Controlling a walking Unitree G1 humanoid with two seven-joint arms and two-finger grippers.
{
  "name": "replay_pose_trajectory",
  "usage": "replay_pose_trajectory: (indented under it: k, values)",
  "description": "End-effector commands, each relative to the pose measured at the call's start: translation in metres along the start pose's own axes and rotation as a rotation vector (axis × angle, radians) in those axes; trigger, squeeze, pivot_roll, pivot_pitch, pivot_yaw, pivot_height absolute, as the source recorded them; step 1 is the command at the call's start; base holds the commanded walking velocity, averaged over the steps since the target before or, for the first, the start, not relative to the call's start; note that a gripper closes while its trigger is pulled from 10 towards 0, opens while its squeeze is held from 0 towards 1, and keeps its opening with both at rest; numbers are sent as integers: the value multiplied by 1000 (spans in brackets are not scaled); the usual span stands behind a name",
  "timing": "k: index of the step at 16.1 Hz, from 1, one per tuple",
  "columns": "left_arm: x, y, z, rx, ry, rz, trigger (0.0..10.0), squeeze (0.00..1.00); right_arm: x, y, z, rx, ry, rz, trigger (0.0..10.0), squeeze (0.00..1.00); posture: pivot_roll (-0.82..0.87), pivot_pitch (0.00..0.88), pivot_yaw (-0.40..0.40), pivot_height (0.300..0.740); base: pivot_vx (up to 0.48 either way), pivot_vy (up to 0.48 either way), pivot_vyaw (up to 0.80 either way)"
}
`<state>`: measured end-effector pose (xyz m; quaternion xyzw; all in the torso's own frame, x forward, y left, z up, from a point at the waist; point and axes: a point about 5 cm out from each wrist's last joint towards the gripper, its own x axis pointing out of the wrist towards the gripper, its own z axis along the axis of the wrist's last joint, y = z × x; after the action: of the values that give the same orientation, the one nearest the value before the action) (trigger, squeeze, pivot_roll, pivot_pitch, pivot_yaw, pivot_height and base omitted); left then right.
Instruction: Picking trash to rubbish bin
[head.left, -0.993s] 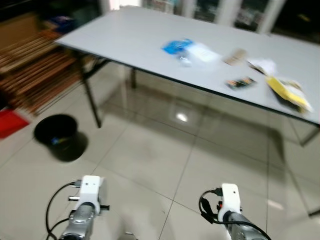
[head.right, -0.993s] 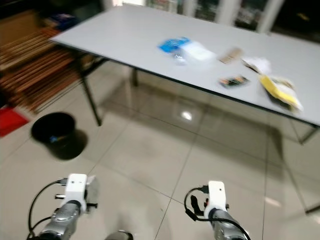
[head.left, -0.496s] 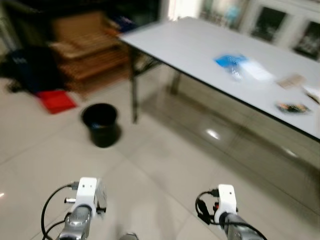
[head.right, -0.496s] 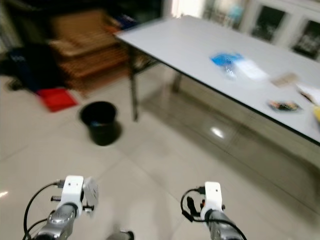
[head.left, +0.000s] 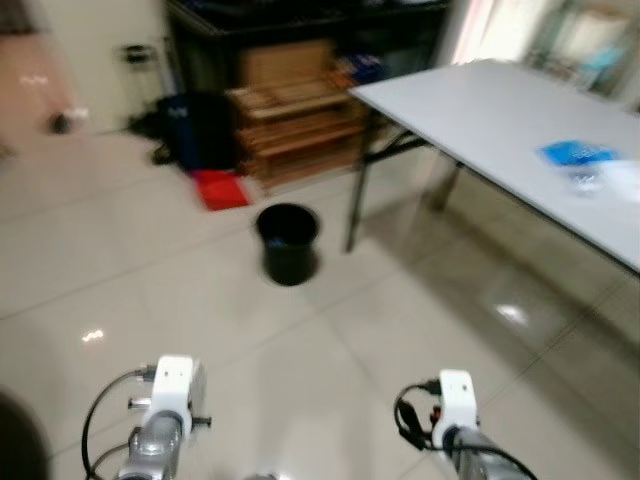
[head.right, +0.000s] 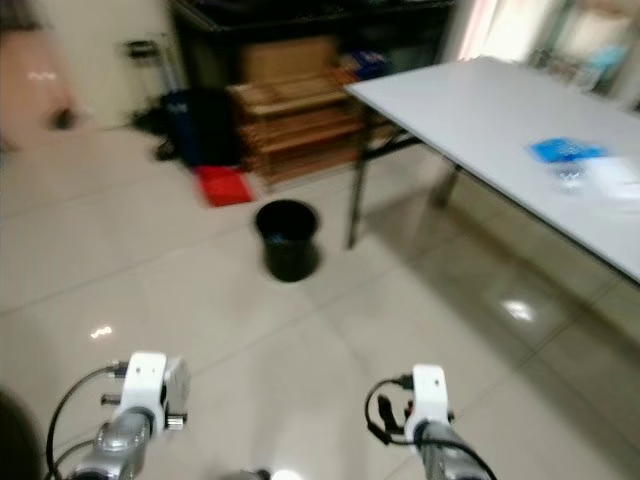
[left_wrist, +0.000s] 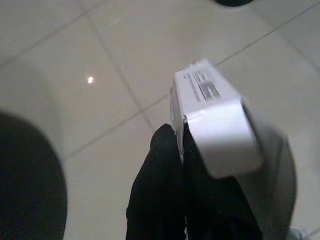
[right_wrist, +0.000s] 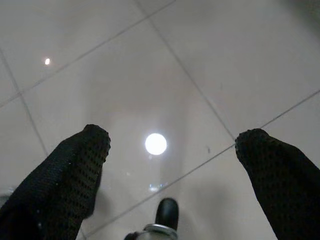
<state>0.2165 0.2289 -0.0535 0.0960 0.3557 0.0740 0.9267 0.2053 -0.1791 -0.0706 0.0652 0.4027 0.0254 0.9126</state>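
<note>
Our left gripper (left_wrist: 182, 145) has its fingers pressed together on a white box (left_wrist: 212, 127) with a printed label, held above the pale tiled floor (head.left: 150, 270). Our right gripper (right_wrist: 172, 145) is spread wide with nothing between its fingers (right_wrist: 75, 165), and it too hangs over the floor, where a ceiling light shows as a bright spot on the tiles. From the head, both arms reach forward low at the near edge, the left arm (head.left: 165, 415) on the left and the right arm (head.left: 452, 420) on the right.

Farther out, a black bin (head.left: 287, 240) stands on the floor ahead and a little to the left, just beside the near leg of the table (head.left: 480, 110). The table runs off to the far right, and on it lies a blue packet (head.left: 577, 153) with something pale beside it, too blurred to tell. Behind the bin, a wooden rack (head.left: 295, 125) stands against dark furniture, with a red dustpan (head.left: 222, 188) on the floor to its left.
</note>
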Motion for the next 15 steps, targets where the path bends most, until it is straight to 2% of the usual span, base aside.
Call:
replay_pose_trajectory:
  k: [1, 4, 15]
  values:
    - [0, 1, 1, -5, 1, 7, 10000, 0, 1, 0, 5, 11, -22, -1, 10000, 0, -2, 35, -64, 740, 0, 0, 0]
    - [1, 0, 2, 8, 3, 9, 10000, 0, 1, 1, 8, 46, -38, 2, 10000, 0, -3, 53, -67, 740, 0, 0, 0]
    - [2, 2, 3, -7, 9, 28, 10000, 0, 1, -1, 7, 29, -30, -7, 10000, 0, 0, 70, -75, 740, 467, 0, 0]
